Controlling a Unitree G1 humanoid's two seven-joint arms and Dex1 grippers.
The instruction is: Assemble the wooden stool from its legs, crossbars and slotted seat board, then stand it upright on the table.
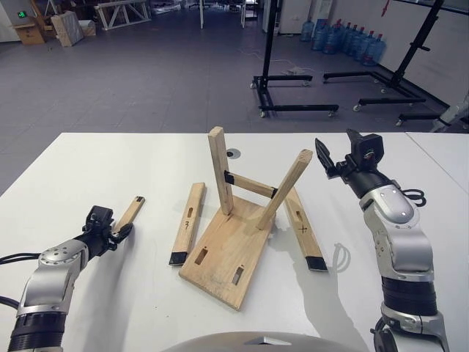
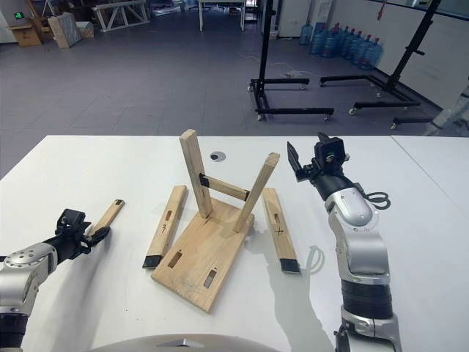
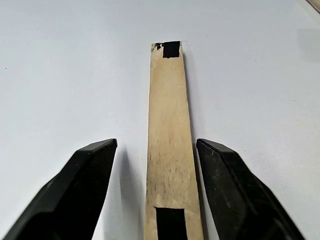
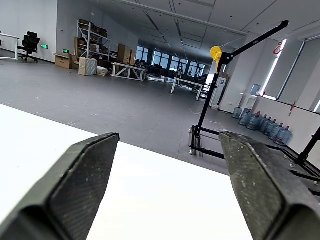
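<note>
Pale wood, that loose crossbar (image 3: 169,100): it lies left of the seat board (image 1: 220,268), and your left gripper (image 3: 156,144) straddles its near end, fingers apart, the bar running straight away between them. Farther off, right of the board, your right gripper (image 1: 338,152) hangs raised, fingers spread, empty.
</note>
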